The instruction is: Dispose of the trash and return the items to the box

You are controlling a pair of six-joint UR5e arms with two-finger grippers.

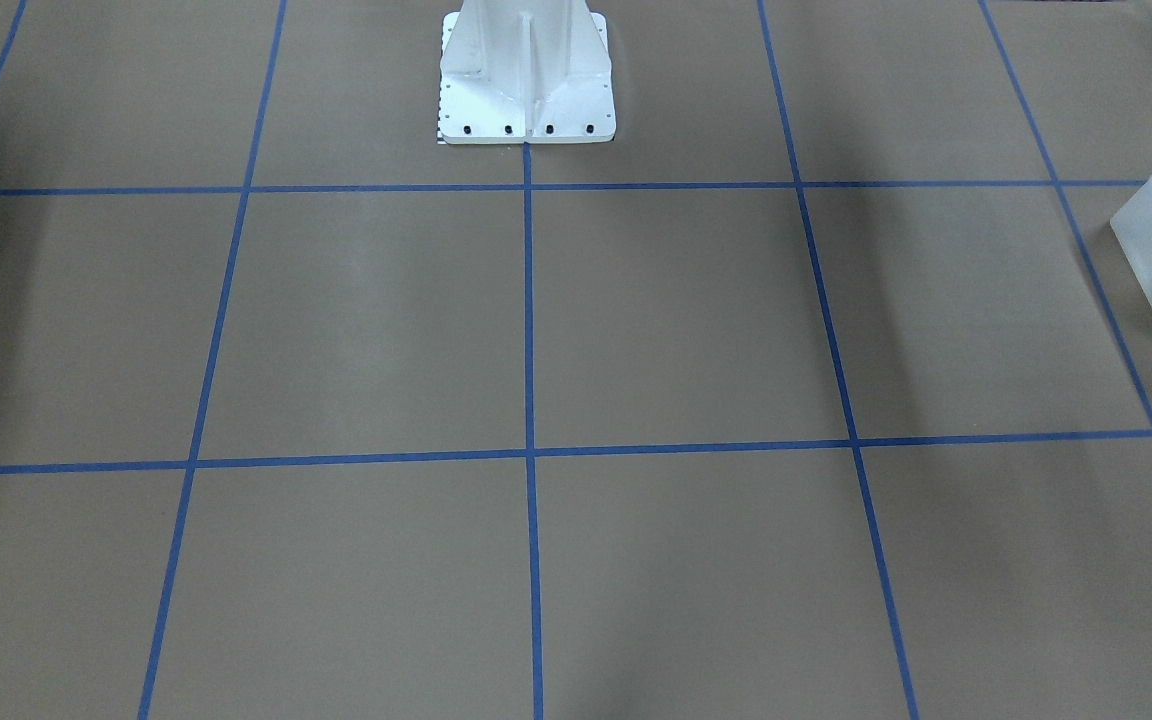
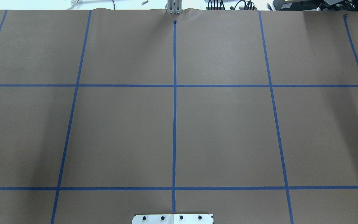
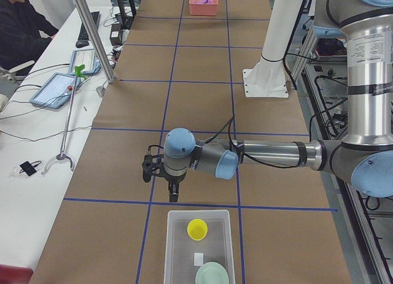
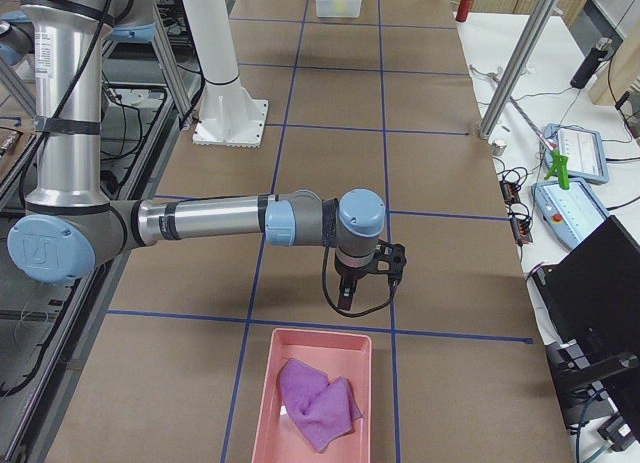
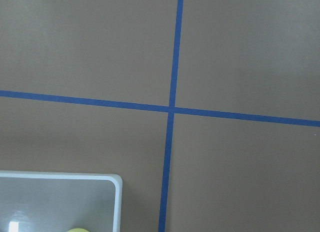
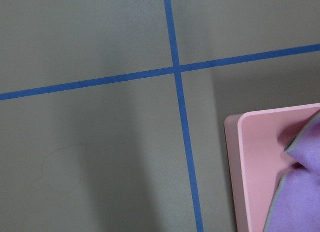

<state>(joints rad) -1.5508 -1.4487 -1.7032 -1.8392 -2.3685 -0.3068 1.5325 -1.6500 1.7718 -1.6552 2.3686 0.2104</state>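
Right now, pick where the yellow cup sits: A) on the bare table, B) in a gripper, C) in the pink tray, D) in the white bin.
D: the cup stands inside the bin, beside the green bowl, while the pink tray holds a purple cloth.
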